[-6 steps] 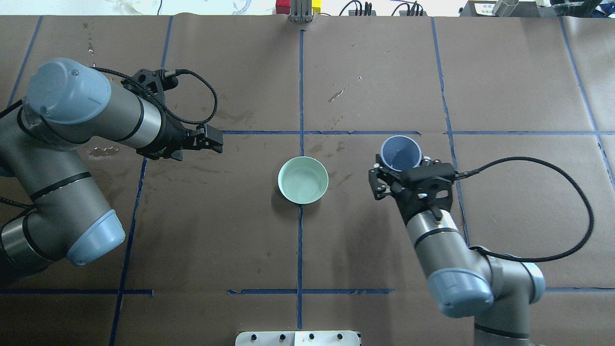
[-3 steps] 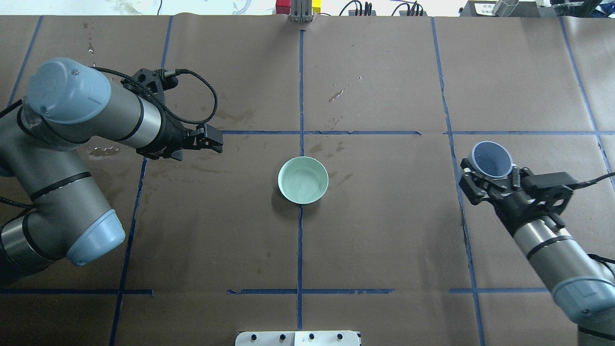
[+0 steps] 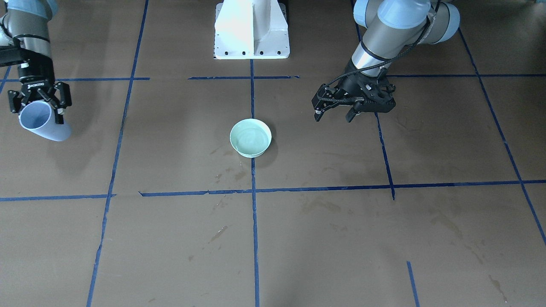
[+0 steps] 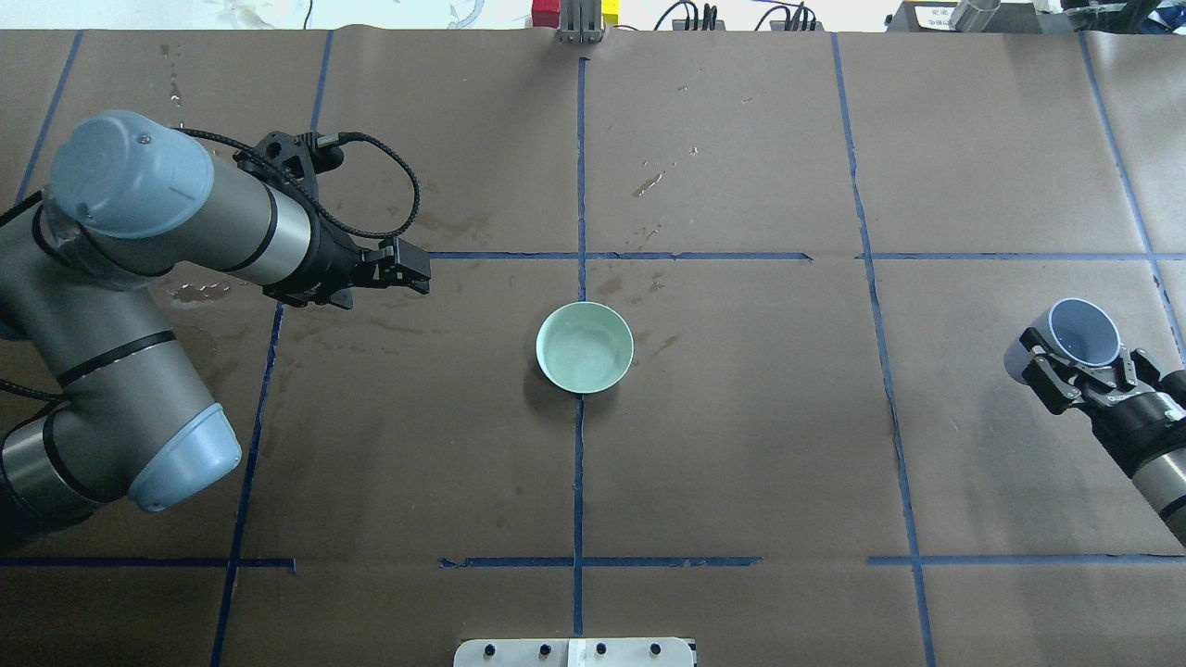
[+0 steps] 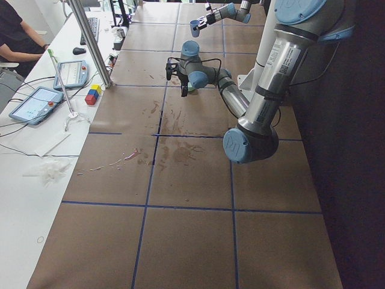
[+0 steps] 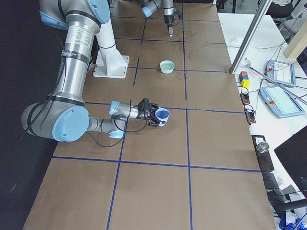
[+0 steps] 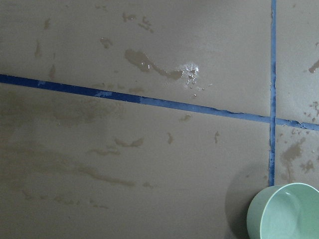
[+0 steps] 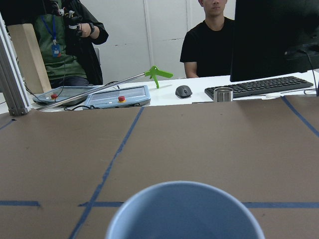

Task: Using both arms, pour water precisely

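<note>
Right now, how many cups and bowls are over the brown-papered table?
2. A round mint-green bowl stands at the centre of the brown-papered table. A pale blue cup is held tilted in the right pincer, towards the robot's right. None seems hidden.

You can see a brown table (image 4: 741, 463) with blue tape lines (image 4: 581, 167) that make big squares, and some wet marks (image 7: 159, 70) on it. A white base (image 3: 251, 30) is bolted near one edge. On the white desk (image 5: 24, 180) beside the table lie a keyboard (image 8: 259, 87), a mouse (image 8: 184, 91) and little coloured blocks (image 5: 92, 95).
</note>
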You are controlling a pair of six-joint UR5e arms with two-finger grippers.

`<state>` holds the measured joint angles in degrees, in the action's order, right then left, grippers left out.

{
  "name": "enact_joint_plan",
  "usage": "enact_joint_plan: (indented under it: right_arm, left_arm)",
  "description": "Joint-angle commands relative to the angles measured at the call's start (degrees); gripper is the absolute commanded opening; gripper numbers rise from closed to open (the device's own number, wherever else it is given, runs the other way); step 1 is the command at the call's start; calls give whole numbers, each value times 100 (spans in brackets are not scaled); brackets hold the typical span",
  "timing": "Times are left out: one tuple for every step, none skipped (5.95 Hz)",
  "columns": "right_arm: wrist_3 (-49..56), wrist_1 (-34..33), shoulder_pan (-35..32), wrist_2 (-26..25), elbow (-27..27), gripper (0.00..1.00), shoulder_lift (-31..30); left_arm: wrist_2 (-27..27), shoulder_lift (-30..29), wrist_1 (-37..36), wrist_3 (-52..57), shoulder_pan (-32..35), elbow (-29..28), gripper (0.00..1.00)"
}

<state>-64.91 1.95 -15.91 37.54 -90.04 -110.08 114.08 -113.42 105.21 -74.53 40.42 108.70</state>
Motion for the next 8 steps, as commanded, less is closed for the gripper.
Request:
enact_joint_plan:
  right_arm:
    - [-4, 323, 1, -158, 338, 0, 39]
    - [-13, 323, 1, -168, 391, 1, 39]
    - [-4, 323, 18, -176, 469, 3, 48]
    - [-13, 323, 18, -176, 653, 4, 213]
    - [-13, 332, 18, -185, 803, 6, 293]
    - [-4, 332, 18, -246, 813, 9, 294]
    - [-4, 332, 18, -247, 813, 24, 294]
    - [-13, 341, 18, -238, 804, 29, 294]
  left_arm:
    - [0, -5, 0, 0, 1, 11, 96]
    - [0, 4, 0, 0, 1, 20, 96]
    - [9, 4, 0, 0, 1, 55, 96]
    - [0, 4, 0, 0, 1, 55, 96]
    - [0, 4, 0, 0, 1, 55, 96]
    - [9, 4, 0, 0, 9, 55, 96]
    - [0, 4, 0, 0, 1, 55, 96]
    - [0, 4, 0, 0, 1, 55, 96]
